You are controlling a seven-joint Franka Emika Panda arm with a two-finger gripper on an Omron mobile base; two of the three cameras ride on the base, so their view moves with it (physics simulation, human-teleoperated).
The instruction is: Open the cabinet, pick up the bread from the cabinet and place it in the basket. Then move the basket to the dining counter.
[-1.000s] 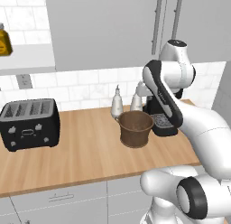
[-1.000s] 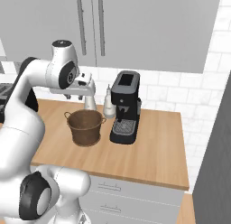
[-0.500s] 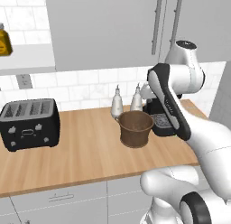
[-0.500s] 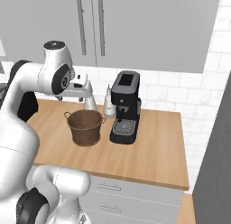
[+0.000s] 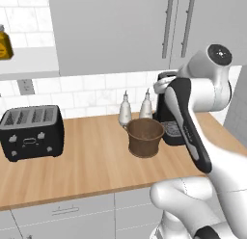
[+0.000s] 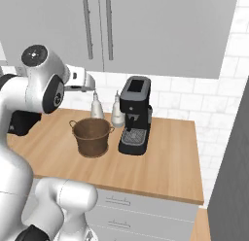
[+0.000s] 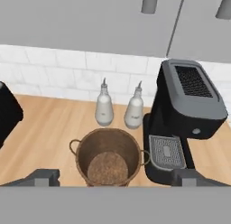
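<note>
The grey cabinet (image 5: 120, 31) is closed above the worktop, its two long bar handles (image 6: 87, 26) side by side. Below it the dark woven basket (image 5: 144, 136) stands on the wooden worktop, and in the hand view the basket (image 7: 108, 157) is empty down to its woven bottom. My gripper (image 7: 115, 178) is open, with its fingertips (image 7: 43, 175) spread wide and nothing between them. It hovers above and in front of the basket, just under the cabinet doors; in the right base view the gripper (image 6: 91, 82) is left of the handles. The bread is hidden.
A black coffee machine (image 6: 133, 116) stands right beside the basket, with two white bottles (image 7: 103, 110) behind it against the tiles. A black toaster (image 5: 31, 132) sits at the left. A shelf with a yellow bottle (image 5: 5, 43) hangs left of the cabinet.
The arm's upper joint has drawn back from the cabinet, and the hand has lifted slightly toward the cabinet doors. Basket and cabinet have not moved.
</note>
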